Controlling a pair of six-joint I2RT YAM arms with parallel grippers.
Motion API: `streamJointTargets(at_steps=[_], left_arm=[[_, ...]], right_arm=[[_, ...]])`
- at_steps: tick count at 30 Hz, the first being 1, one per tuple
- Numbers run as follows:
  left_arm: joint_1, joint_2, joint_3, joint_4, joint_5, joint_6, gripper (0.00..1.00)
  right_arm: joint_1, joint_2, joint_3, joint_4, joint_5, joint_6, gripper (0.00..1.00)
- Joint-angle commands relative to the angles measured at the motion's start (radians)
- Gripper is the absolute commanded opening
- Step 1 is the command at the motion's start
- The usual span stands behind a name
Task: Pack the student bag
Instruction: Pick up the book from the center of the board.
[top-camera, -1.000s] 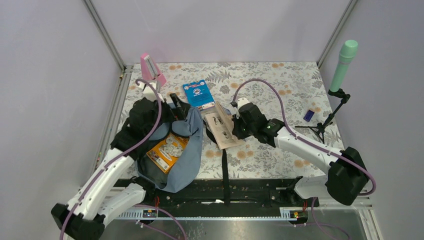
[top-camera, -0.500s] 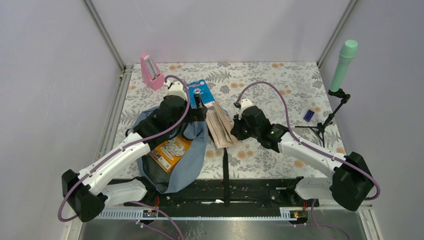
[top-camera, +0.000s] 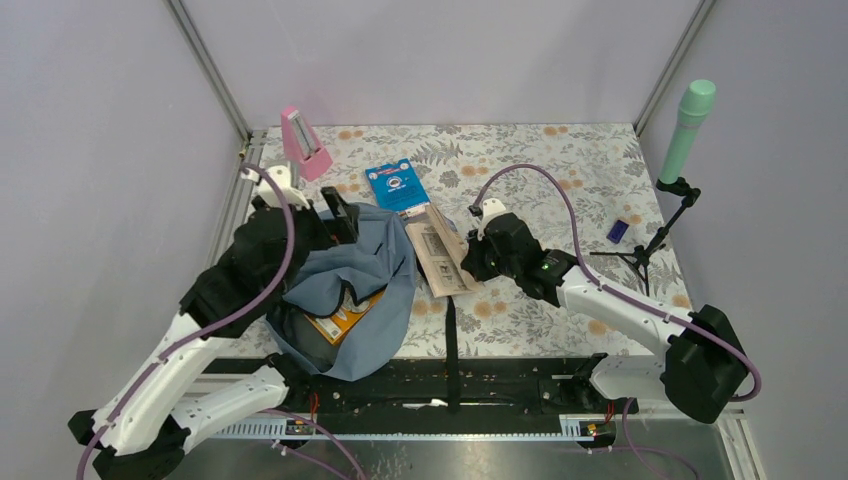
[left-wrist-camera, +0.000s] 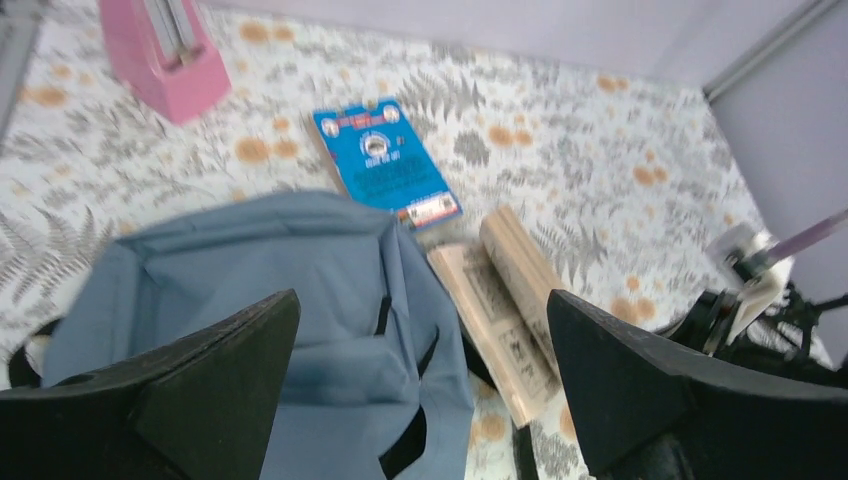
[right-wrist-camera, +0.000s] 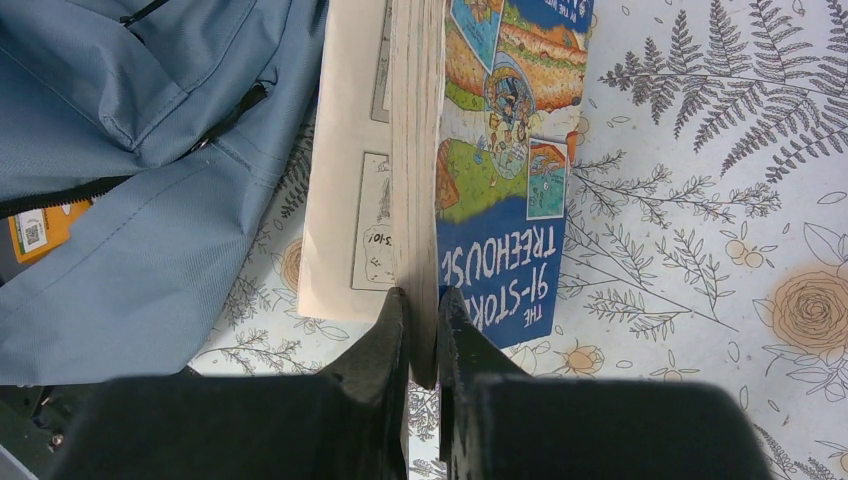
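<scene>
The grey-blue student bag (top-camera: 350, 285) lies at the front left, and its flap covers most of an orange packet (top-camera: 342, 322) inside. My left gripper (top-camera: 340, 218) hovers over the bag's far edge, open and empty; in the left wrist view (left-wrist-camera: 420, 390) its jaws stand wide apart above the bag (left-wrist-camera: 270, 290). My right gripper (top-camera: 468, 262) is shut on the open book (top-camera: 438, 252), just right of the bag. In the right wrist view (right-wrist-camera: 422, 330) it pinches the book's page block (right-wrist-camera: 415, 150) on edge, with the blue cover (right-wrist-camera: 510, 150) lying open beside the bag (right-wrist-camera: 130, 150).
A blue carded packet (top-camera: 397, 187) lies behind the bag. A pink metronome (top-camera: 305, 143) stands at the back left. A green microphone (top-camera: 688, 120) on a black stand and a small blue item (top-camera: 617, 230) are at the right. A black strap (top-camera: 449, 340) runs to the front edge.
My left arm swung right over the blue packet, then back left above the bag. The bag's flap now covers most of the orange packet. My right gripper still holds the book, barely moved.
</scene>
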Motion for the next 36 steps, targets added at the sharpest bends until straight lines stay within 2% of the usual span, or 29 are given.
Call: streamJointTargets(at_steps=[1, 4, 7, 14, 24, 36], left_arm=[[-0.004, 0.056, 0.147, -0.073, -0.101, 0.088, 0.99], [-0.004, 0.085, 0.147, -0.021, -0.060, 0.083, 0.99], [-0.004, 0.134, 0.091, 0.101, 0.101, 0.018, 0.99], [-0.002, 0.416, 0.025, 0.371, 0.387, -0.132, 0.99], [0.042, 0.704, 0.016, 0.548, 0.526, -0.289, 0.99], [0.074, 0.849, -0.023, 0.615, 0.596, -0.352, 0.99]], right_arm=[[0.002, -0.049, 0.007, 0.093, -0.019, 0.011, 0.00], [0.003, -0.055, 0.001, 0.095, -0.015, 0.012, 0.00], [0.003, -0.060, -0.003, 0.100, -0.012, 0.012, 0.00], [0.003, -0.076, -0.007, 0.098, -0.007, 0.009, 0.00], [0.002, -0.085, -0.014, 0.105, -0.017, 0.010, 0.00], [0.002, -0.076, -0.020, 0.147, -0.028, 0.016, 0.00]])
